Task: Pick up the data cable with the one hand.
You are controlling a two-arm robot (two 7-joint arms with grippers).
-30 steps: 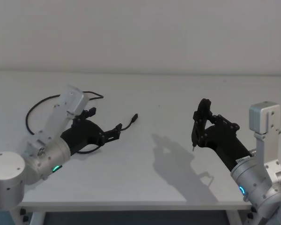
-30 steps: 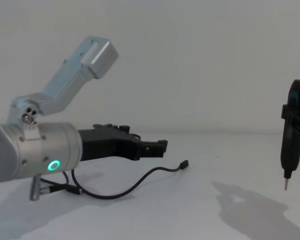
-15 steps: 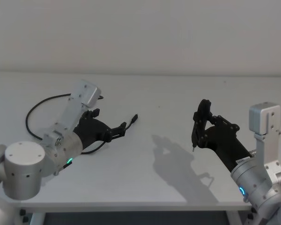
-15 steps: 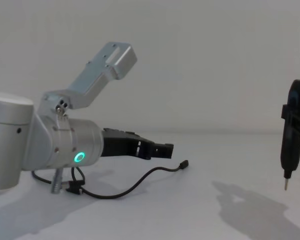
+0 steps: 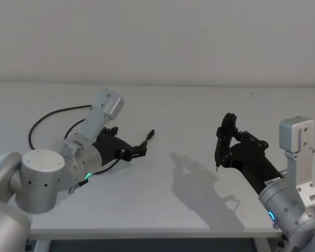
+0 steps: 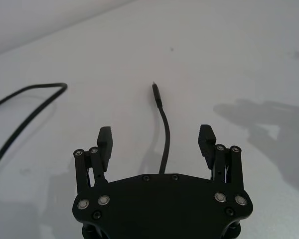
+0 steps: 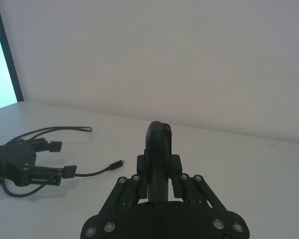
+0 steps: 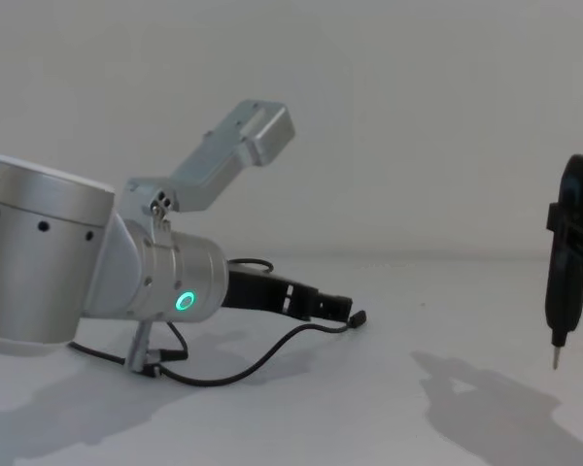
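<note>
Advances past the position of a second ago, bringing the blocky black two-fingered left gripper low over the white tabletop and astride the long, thin, black data cable. Holds the jaws spread wide, one finger on each side of the cord, gripping nothing. Leaves the cable flat on the table, plug end just ahead, the rest looping away to the robot's left. Seems done with the approach; has yet to close and lift. Keeps the right gripper parked well apart, jaws closed on a slim black pin-tipped tool held upright.
</note>
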